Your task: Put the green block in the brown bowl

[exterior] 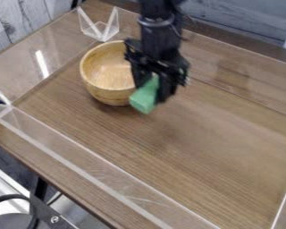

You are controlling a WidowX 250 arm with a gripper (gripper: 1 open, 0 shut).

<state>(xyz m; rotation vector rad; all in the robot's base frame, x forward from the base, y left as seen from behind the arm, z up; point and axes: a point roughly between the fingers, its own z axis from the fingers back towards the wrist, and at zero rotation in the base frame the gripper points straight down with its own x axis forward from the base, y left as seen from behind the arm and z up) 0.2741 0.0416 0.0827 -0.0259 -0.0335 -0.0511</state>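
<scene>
Tool (147,82) gripping green block (145,96), held over near right rim of brown bowl (106,75). Clear glass-like object (100,24) beyond, far side.

Wood table (170,170), brown top, runs across most of view. Brown bowl (104,72) sits directly on it, upper left of middle, opening up, part hidden. Clear glass-like object (99,24) on table too, behind bowl, toward top left, near it. Pale tape strips (79,168) run slantwise along table, lower left. Another pale strip at right edge.
</scene>
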